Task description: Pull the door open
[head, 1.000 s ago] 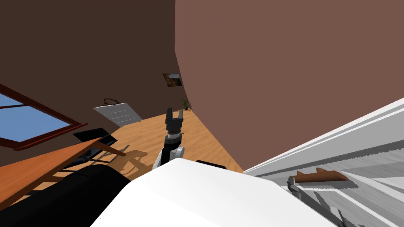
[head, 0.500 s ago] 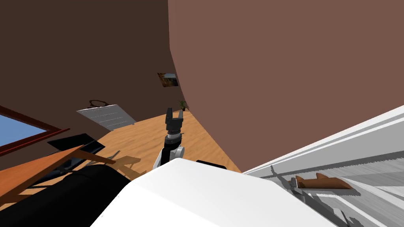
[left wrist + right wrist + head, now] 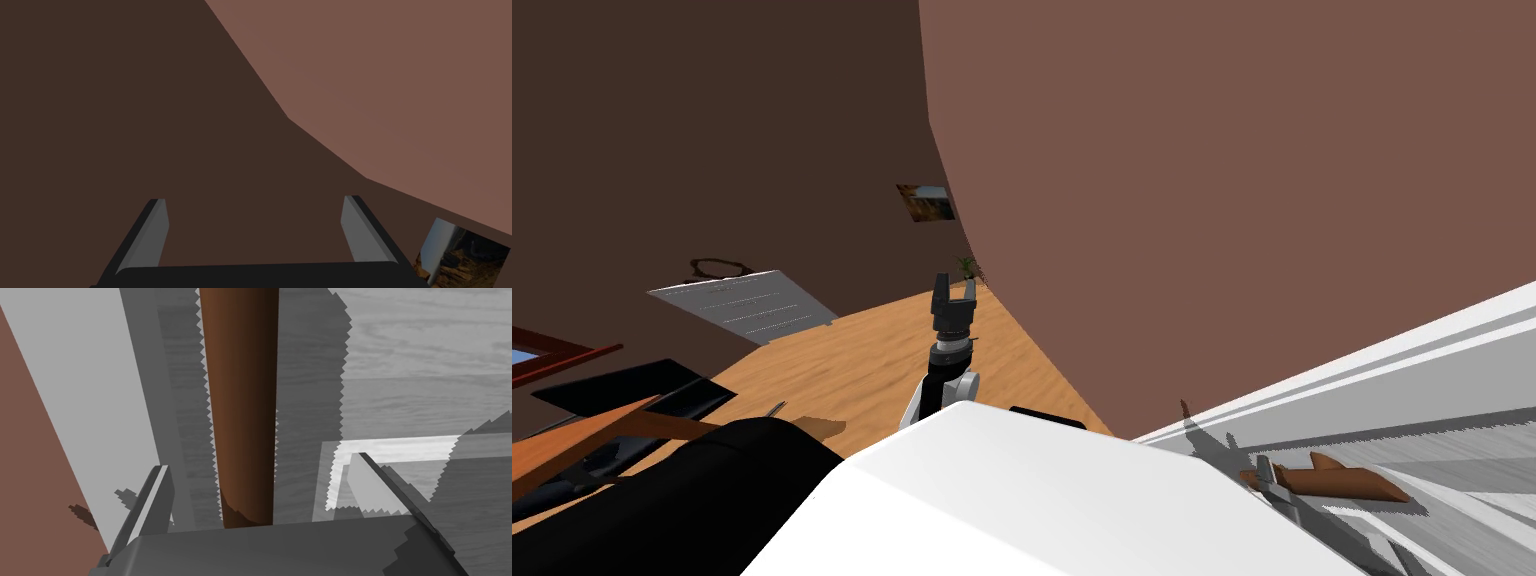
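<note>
The door (image 3: 1452, 400) takes up the lower right of the head view, a grey wood-grained panel with pale raised mouldings, slanting up toward the right edge. Its handle (image 3: 1342, 485) is a smooth brown lever lying along the grey face near the bottom right. In the right wrist view it runs as a dark brown bar up the middle of the frame, between the right claw's (image 3: 260, 463) spread fingers and touching neither.

Brown walls (image 3: 1212, 150), wooden floor (image 3: 862, 350), small wall picture (image 3: 925, 202).

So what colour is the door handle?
The handle is reddish brown, against the grey door. The right wrist view shows it best.
</note>
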